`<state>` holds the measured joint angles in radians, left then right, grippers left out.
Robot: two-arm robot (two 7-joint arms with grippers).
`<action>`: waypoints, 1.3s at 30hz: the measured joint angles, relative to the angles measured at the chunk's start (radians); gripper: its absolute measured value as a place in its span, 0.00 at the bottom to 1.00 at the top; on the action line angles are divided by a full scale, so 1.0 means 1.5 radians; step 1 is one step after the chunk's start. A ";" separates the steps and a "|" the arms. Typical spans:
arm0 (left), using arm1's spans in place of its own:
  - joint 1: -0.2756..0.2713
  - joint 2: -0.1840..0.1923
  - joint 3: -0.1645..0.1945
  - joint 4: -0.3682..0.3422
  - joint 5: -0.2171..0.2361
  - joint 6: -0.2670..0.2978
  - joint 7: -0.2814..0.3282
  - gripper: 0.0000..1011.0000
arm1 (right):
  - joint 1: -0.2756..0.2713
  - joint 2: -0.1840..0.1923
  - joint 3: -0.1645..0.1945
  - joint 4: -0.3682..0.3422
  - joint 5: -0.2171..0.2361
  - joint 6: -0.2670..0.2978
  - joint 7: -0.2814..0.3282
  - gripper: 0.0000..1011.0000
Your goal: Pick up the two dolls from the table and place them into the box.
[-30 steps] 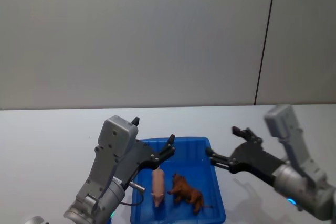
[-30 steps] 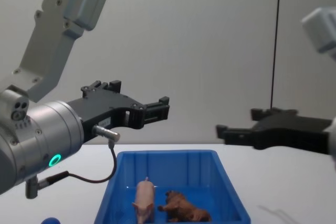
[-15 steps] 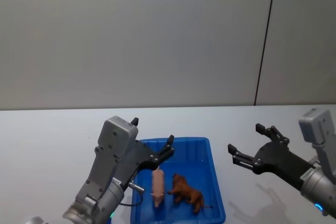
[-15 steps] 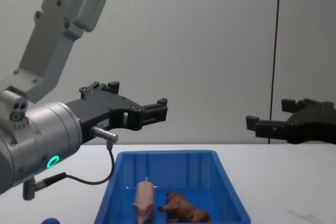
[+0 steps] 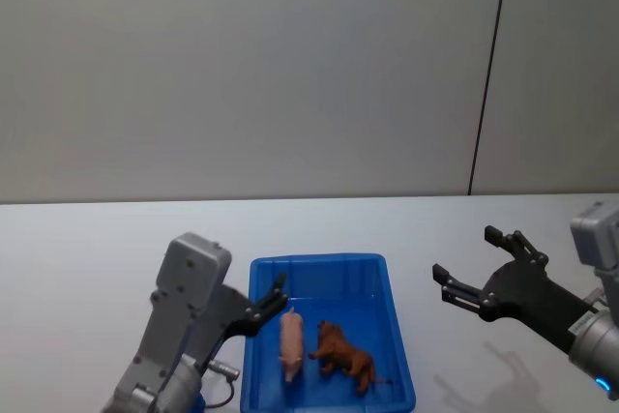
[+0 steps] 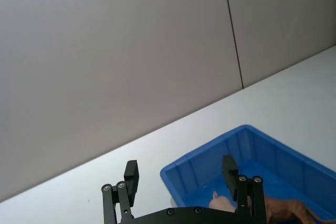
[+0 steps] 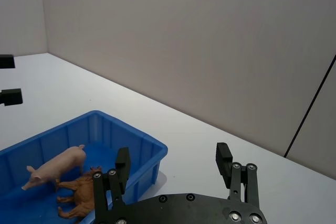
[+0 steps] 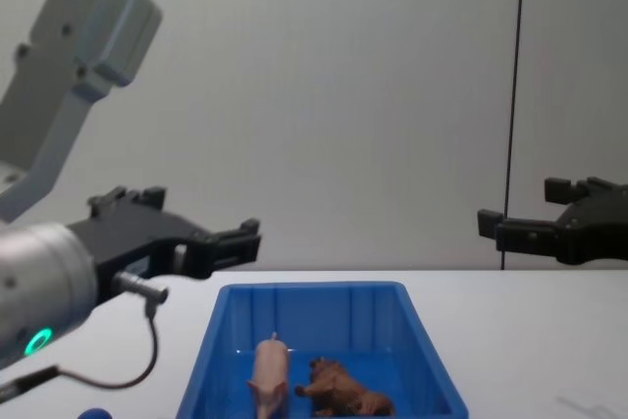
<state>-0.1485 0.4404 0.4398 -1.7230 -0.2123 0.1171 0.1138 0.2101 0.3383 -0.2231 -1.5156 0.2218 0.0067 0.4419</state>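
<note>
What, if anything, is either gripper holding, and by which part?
Nothing is held. The left gripper and right gripper are open and empty; the pig and lion lie in the blue bin.

The box [image 5: 319, 260] is bright blue, the pig [image 5: 291, 343] pale pink, the lion [image 5: 344, 356] reddish-brown, the table [image 5: 97, 258] plain white. The left gripper [image 6: 180, 166] and right gripper [image 5: 467, 253] are black, their arms [image 5: 189, 287] light grey

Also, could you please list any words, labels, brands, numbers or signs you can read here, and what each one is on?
None: there is no readable text anywhere.
The blue bin, the pig, the lion, the white table, the left gripper and the right gripper all show plain surfaces.
A lit green ring behind the left gripper is a lamp, not lettering.
</note>
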 joint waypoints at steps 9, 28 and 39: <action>0.048 0.028 -0.005 -0.034 -0.029 0.025 0.052 0.99 | -0.004 0.003 0.003 -0.004 0.003 -0.003 0.000 0.99; 0.135 0.071 -0.016 -0.043 -0.086 0.010 0.108 0.99 | -0.006 0.006 0.004 -0.006 0.004 -0.005 0.000 0.99; 0.147 0.071 -0.019 -0.007 -0.095 -0.008 0.086 0.99 | -0.006 0.007 0.004 -0.007 0.005 -0.005 0.000 0.99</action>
<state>0.0719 0.5474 0.4108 -1.7341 -0.3547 0.1044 0.2424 0.2006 0.3482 -0.2166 -1.5254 0.2291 -0.0010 0.4413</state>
